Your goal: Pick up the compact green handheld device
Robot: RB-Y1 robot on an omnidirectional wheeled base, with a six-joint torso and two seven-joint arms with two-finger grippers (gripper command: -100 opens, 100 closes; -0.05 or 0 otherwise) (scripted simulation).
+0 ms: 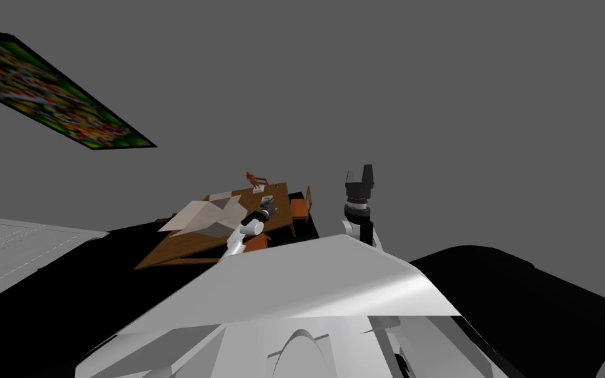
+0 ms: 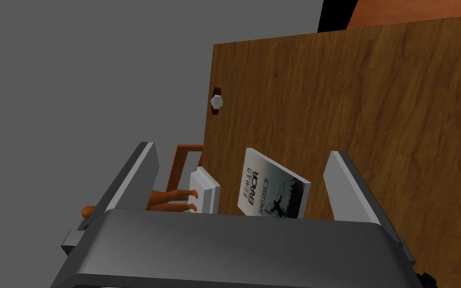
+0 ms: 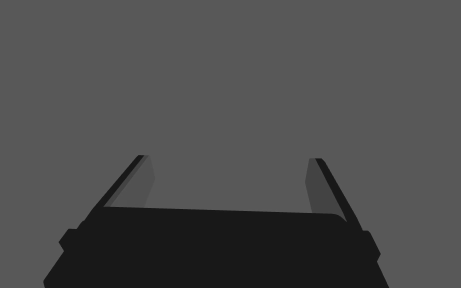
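Hovering over the far part of the wooden tabletop (image 2: 374,125), the left end effector (image 2: 240,150) has its fingers spread wide, gripping nothing. The right end effector (image 3: 229,157), raised to the right of the tabletop, is spread just as wide. A book titled Human Error (image 2: 272,192) lies on the tabletop under the left fingers, with a small white block (image 2: 205,192) just beside it. I cannot tell whether that block is the thing to pick up. A wristwatch (image 2: 216,102) lies at the tabletop's edge.

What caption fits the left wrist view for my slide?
Open left gripper facing a wooden table, a book seen between its fingers, a wristwatch farther on.
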